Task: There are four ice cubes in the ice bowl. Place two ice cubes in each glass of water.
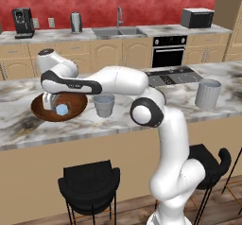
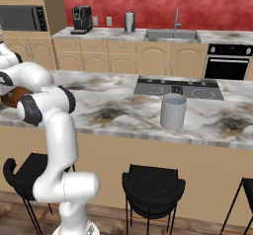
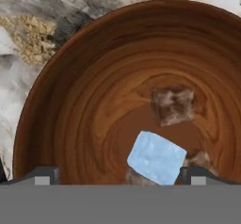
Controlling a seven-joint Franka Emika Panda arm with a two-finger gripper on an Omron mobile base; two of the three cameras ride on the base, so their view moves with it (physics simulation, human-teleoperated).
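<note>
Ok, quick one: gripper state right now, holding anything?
Gripper: jaws open, holding nothing, poised over the ice bowl with a pale ice cube between the fingertips.

So the arm [image 1: 118, 80] comes up from the base at the lower right of the left base view, bends at a dark-jointed elbow [image 1: 147, 112], and then the forearm runs pretty much level off to the left. At the far end the wrist [image 1: 52, 63] folds over and the hand points straight down. In the hand view the gripper [image 3: 120, 176] has its jaws spread wide, with the two dark finger tips [image 3: 44, 175] sitting far apart at the bottom and nothing pinched between them. From the right base view, the arm reaches away to the left edge.
</note>
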